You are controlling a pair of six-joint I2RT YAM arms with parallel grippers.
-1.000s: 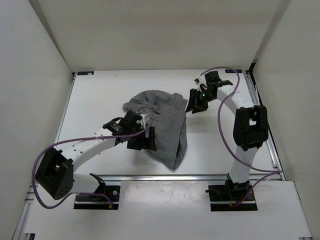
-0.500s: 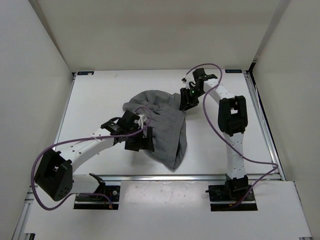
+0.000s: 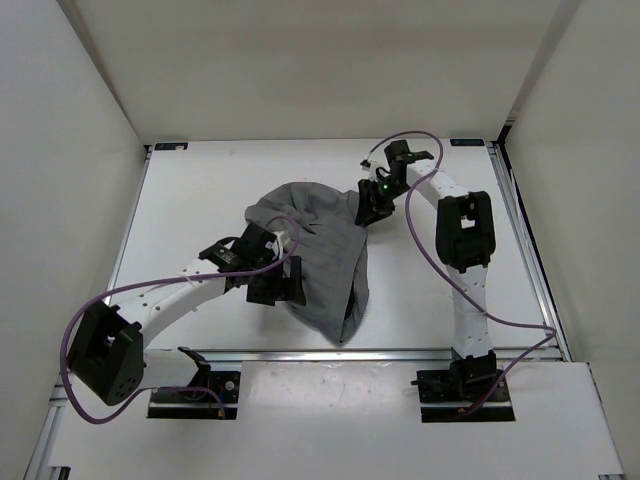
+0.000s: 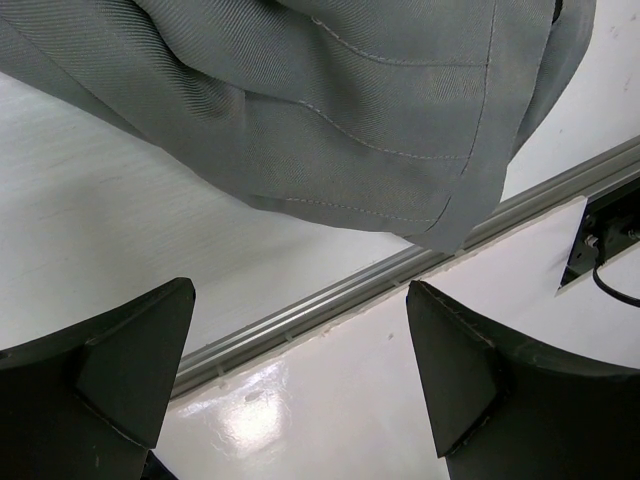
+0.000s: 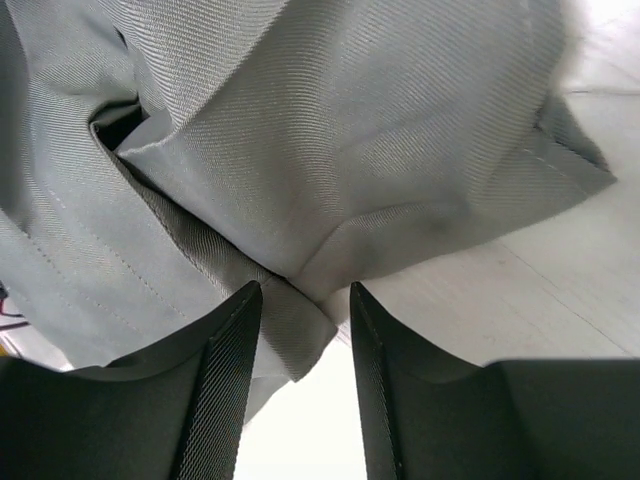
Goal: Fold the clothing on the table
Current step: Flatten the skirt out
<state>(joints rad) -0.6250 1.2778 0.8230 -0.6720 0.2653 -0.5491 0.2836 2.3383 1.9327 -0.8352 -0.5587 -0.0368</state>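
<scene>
The clothing (image 3: 325, 250), a dark grey garment, lies crumpled in the middle of the white table (image 3: 200, 200), with one end reaching toward the near rail. My left gripper (image 3: 278, 286) hovers at its left side, wide open and holding nothing. In the left wrist view the clothing (image 4: 350, 120) lies beyond the left gripper (image 4: 300, 290). My right gripper (image 3: 368, 208) is at the garment's far right edge. In the right wrist view a folded corner of the clothing (image 5: 330, 130) sits between the jaws of the right gripper (image 5: 305, 290), which stand narrowed but open, with a gap on the right.
A metal rail (image 3: 400, 353) runs along the near table edge, also seen as a rail (image 4: 330, 300) in the left wrist view. White walls (image 3: 70, 150) enclose three sides. Purple cables loop off both arms.
My right arm has swung left to the garment's edge and its jaws have narrowed around a fold. The garment's near end has shifted slightly. The left arm has barely moved.
</scene>
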